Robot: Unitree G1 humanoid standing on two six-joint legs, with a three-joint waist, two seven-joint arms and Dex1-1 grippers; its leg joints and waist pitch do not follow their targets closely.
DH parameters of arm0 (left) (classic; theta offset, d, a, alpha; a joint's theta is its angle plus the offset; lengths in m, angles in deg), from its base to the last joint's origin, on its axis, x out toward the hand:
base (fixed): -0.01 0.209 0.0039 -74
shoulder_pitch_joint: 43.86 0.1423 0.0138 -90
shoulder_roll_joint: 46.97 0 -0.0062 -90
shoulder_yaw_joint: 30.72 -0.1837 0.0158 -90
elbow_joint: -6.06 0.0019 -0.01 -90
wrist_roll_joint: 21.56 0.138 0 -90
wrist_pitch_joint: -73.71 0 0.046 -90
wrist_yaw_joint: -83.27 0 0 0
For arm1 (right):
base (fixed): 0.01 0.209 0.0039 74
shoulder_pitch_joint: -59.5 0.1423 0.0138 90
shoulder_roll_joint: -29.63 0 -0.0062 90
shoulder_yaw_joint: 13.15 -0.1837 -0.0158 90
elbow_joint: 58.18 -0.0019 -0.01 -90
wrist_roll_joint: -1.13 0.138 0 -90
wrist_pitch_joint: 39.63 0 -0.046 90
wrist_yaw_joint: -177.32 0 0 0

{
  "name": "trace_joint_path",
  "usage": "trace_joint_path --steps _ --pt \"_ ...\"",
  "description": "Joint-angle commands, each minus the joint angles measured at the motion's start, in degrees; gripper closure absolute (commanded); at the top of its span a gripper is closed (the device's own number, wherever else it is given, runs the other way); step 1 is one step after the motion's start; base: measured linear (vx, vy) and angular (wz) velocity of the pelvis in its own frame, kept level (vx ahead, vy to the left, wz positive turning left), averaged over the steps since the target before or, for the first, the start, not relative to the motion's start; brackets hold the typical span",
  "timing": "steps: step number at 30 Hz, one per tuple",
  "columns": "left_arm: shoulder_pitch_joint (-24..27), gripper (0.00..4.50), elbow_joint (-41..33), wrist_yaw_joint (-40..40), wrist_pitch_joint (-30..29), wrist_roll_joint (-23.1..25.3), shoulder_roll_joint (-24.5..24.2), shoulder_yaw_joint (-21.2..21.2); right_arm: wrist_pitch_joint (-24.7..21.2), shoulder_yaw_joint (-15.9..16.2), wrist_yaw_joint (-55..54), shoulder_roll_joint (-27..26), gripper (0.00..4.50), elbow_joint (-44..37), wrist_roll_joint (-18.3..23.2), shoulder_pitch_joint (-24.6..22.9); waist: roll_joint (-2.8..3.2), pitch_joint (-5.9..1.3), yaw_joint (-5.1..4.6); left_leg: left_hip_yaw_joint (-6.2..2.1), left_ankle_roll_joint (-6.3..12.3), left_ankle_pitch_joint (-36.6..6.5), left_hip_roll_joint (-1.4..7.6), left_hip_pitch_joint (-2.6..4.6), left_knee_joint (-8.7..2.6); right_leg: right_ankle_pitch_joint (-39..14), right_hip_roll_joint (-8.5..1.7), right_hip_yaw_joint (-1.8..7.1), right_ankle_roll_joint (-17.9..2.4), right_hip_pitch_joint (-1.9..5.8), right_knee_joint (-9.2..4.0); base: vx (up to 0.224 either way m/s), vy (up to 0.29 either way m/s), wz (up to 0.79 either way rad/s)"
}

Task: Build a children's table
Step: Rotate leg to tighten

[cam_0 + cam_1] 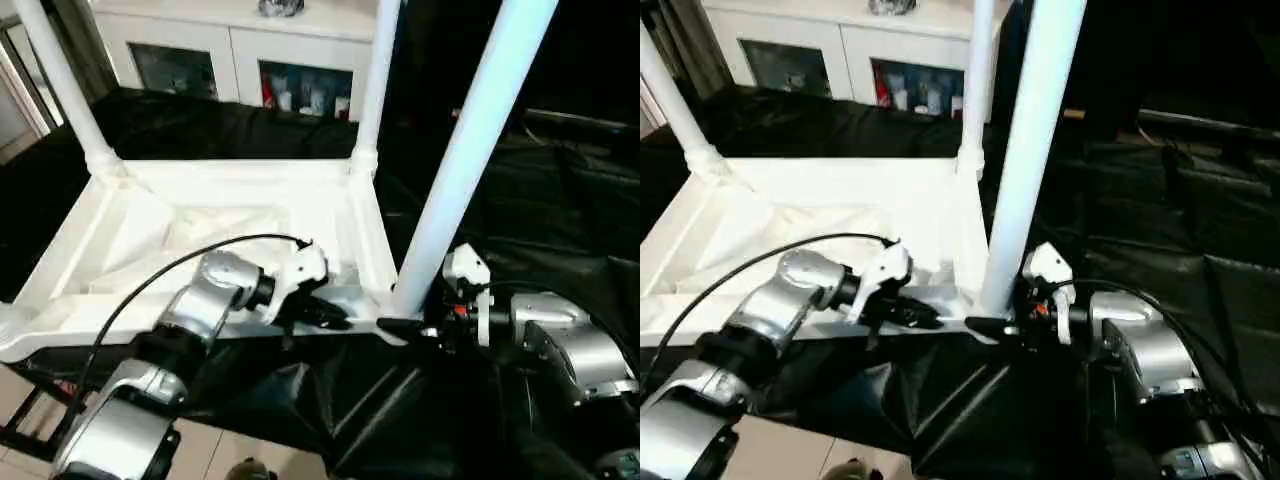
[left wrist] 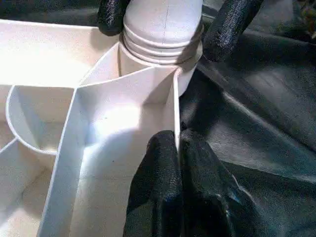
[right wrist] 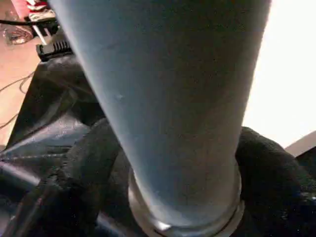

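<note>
The children's table's white tabletop (image 1: 150,200) lies ribbed side up on the black cloth. Two legs stand upright in its far corners, the far left leg (image 1: 60,80) and the far right leg (image 1: 372,80). A third leg (image 1: 470,150) stands tilted in the near right corner socket. My right gripper (image 1: 405,322) is open, its fingers (image 2: 232,24) flanking this leg's ringed base (image 2: 163,29) with a little slack. My left gripper (image 2: 177,140) is shut on the tabletop's thin rim wall (image 2: 174,98), just beside that socket.
A white cabinet (image 1: 230,50) with glass doors stands behind the work table. Black cloth (image 1: 540,200) covers the table to the right and front. A black cable (image 1: 170,265) arcs over my left forearm. Tiled floor (image 1: 20,390) shows below the near edge.
</note>
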Motion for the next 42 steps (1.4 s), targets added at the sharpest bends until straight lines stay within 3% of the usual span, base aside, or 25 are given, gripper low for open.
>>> trace_joint_path --steps 1,6,13,17,22,26,31,32,36,37,42 --pt "-0.67 4.5 -2.95 -1.92 0.33 -3.78 0.71 0.62 1.29 1.24 0.3 -0.05 1.04 -0.58 -1.01 -0.1 -0.82 -3.71 -0.27 -0.16 2.28 -13.66 1.66 0.47 -4.05 -17.3 -3.6 2.85 -10.15 2.87 -4.83 0.0 0.0 0.0" --pt "-0.3 4.5 -3.65 -2.1 -0.01 -3.72 0.51 0.57 0.76 1.22 0.33 -0.54 1.51 -0.75 -0.35 -0.08 -0.9 -3.75 -0.22 -0.17 2.37 -13.04 1.61 0.38 -4.0 -17.32 -3.64 2.87 -9.85 2.98 -4.75 0.0 0.0 0.0" --pt "-0.77 4.5 -2.88 1.43 -0.47 -2.71 1.24 1.24 0.17 -0.17 -2.42 -2.64 1.84 0.58 0.57 0.25 -0.94 -3.76 -0.27 -0.2 2.21 -12.98 1.57 0.34 -4.0 -17.75 -3.69 2.83 -9.69 2.98 -4.76 0.0 0.0 0.0" --pt "-3.74 4.5 1.95 10.99 -0.82 -0.71 4.41 2.96 0.9 -1.24 -15.87 -6.74 1.85 6.94 -4.73 2.16 -0.97 -3.72 -1.03 -0.36 0.9 -13.38 1.36 0.27 -4.14 -18.86 -3.65 2.7 -9.17 3.0 -4.87 0.0 0.0 0.0" --pt "-7.08 4.5 6.39 19.33 -2.16 0.83 8.45 3.47 -0.95 -4.36 -32.57 -14.02 1.86 12.58 -7.0 4.79 -0.95 -3.81 -2.11 -0.39 0.0 -13.12 1.05 0.31 -4.09 -18.96 -3.65 2.71 -8.97 3.05 -4.93 0.0 0.0 0.0" --pt "-9.1 4.5 9.42 26.39 -2.5 0.96 11.42 4.69 -1.19 -6.15 -40.96 -18.18 1.86 14.99 -7.32 6.3 -0.64 -3.99 -2.22 -0.24 0.78 -11.17 1.1 0.38 -3.95 -13.84 -3.45 2.82 -10.13 3.09 -4.56 0.0 0.0 0.0" --pt "-10.79 4.5 13.23 31.13 -0.83 1.59 14.2 5.07 1.72 -4.06 -43.59 -22.41 1.86 15.13 -9.18 7.03 -0.76 -3.93 -2.1 -0.17 0.99 -11.63 0.99 0.37 -3.98 -14.31 -3.56 2.86 -9.73 3.17 -4.79 0.0 0.0 0.0" --pt "-10.61 4.5 13.22 30.1 -0.19 1.7 14.46 4.81 1.41 -3.5 -42.65 -22.97 1.3 14.49 -8.86 7.1 -0.73 -3.94 -2.09 -0.2 1.12 -11.63 0.99 0.34 -4.01 -14.23 -3.5 2.84 -9.66 3.21 -4.76 0.0 0.0 0.0" --pt "-9.65 4.5 11.71 27.32 0.53 1.16 14.22 4.12 2.16 -2.63 -40.21 -21.67 1.07 13.64 -8.73 7.23 -0.46 -3.84 -2.06 -0.25 1.09 -12.78 1.09 0.4 -4.14 -15.01 -3.51 2.87 -9.39 3.18 -4.9 0.0 0.0 0.0" --pt "-9.3 4.5 11.32 26.34 0.95 0.97 13.85 3.85 3.01 -1.94 -38.55 -20.2 0.81 13.08 -9.31 7.19 -0.45 -3.87 -2.01 -0.25 1.05 -12.87 1.15 0.45 -4.14 -14.69 -3.49 2.85 -9.5 3.19 -4.87 0.0 0.0 0.0" --pt "-8.29 4.5 10.62 20.62 2.06 0.54 11.06 2.77 5.81 -0.33 -28.67 -14.03 0.81 10.37 -9.07 6.01 -0.54 -4.0 -1.64 -0.18 2.19 -11.56 1.07 0.29 -3.87 -11.02 -3.43 2.84 -10.32 3.55 -4.54 0.0 0.0 0.0"
